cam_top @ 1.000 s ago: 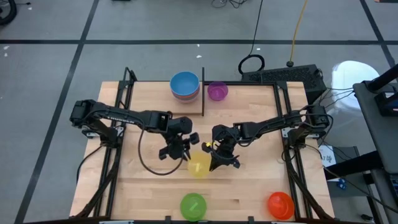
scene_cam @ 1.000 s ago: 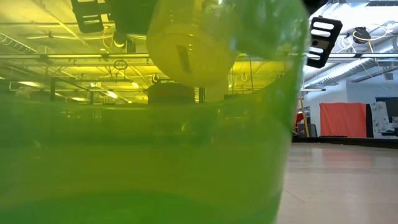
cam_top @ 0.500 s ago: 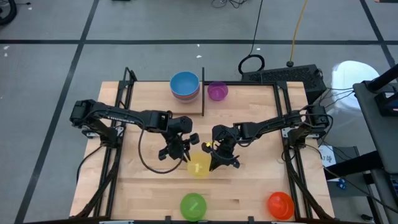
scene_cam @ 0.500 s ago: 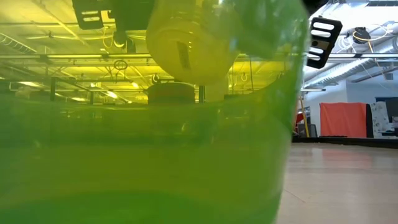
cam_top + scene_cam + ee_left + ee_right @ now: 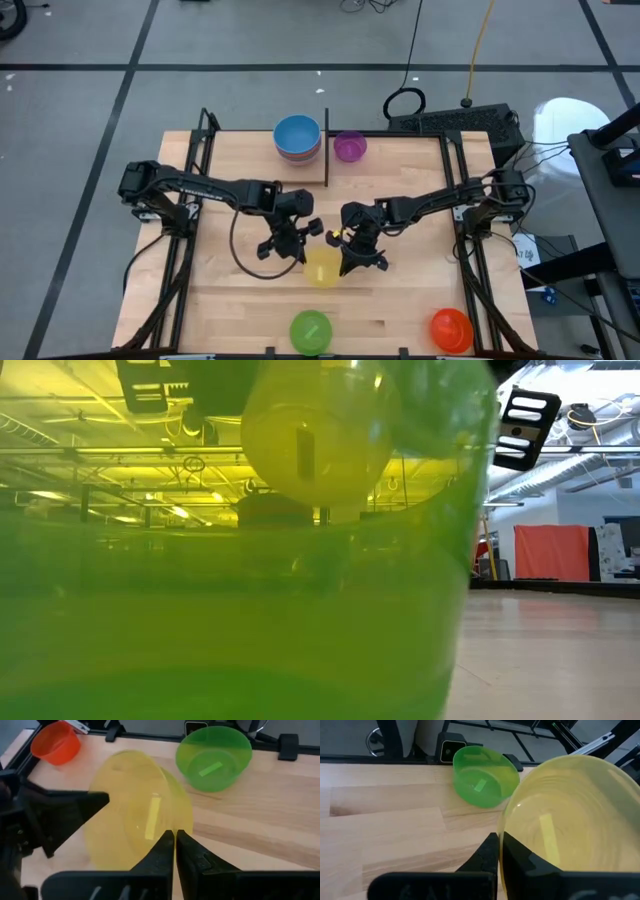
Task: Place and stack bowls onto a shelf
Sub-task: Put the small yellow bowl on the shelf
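Observation:
A yellow bowl (image 5: 322,269) hangs tilted above the middle of the table, between my two grippers. My left gripper (image 5: 303,252) is shut on it from the left and my right gripper (image 5: 344,262) from the right. A green bowl (image 5: 310,330) and an orange bowl (image 5: 451,328) stand on their bases at the near edge. At the far edge, a stack topped by a blue bowl (image 5: 297,136) and a purple bowl (image 5: 349,146) stand on either side of the shelf's black upright (image 5: 326,150). My left gripper pinches the yellow bowl's rim (image 5: 176,822) between its two fingers, slanting down from the far left. The bowl is lifted clear of the table and tilted. My right gripper pinches the rim (image 5: 506,827) on the opposite side between its two fingers, slanting down from the right.
The green bowl (image 5: 250,610) stands right in front of the low camera and fills most of that view. Black frame rails (image 5: 190,200) run along the table's left and right sides. Bare wood lies between the held bowl and the shelf.
My left gripper has edged toward the yellow bowl and taken hold of its rim. The bowl has turned a little in the air; in the low view its label has gone from slanted to upright. My right gripper has kept its hold.

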Robot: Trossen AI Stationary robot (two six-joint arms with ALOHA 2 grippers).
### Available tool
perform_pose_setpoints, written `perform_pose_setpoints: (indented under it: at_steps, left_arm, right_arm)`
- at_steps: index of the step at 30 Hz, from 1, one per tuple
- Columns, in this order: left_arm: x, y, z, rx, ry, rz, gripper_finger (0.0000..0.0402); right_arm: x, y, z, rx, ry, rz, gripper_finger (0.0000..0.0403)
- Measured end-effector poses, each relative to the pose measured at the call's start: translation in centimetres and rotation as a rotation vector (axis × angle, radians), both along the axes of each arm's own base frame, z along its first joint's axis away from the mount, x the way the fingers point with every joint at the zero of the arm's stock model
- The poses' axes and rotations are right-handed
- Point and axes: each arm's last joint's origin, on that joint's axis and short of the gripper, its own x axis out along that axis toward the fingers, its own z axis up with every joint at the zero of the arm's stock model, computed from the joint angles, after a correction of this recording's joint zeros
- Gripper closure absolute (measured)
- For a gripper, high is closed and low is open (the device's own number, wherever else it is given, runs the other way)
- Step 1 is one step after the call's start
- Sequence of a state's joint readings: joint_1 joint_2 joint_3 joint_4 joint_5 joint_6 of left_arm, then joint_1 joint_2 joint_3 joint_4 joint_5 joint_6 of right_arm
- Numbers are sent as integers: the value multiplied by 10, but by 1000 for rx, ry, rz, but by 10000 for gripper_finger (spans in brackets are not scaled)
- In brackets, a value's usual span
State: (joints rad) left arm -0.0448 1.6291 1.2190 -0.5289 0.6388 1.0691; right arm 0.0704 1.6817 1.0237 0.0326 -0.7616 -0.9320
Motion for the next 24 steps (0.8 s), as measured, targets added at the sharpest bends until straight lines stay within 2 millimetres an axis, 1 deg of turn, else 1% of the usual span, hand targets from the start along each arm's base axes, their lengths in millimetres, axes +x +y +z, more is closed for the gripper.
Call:
perform_pose_setpoints:
  at_steps: [10, 16, 19, 24]
  left_arm:
    - [0, 0, 0, -72, 99, 109, 398]
    - [0, 0, 0, -82, 114, 126, 400]
    - [0, 0, 0, -99, 138, 151, 400]
    - [0, 0, 0, -129, 182, 194, 401]
  right_arm:
    - [0, 0, 0, 53, 78, -53, 403]
    - [0, 0, 0, 79, 108, -76, 402]
    - [0, 0, 0, 102, 144, -101, 392]
    - [1, -1, 0, 147, 214, -156, 361]
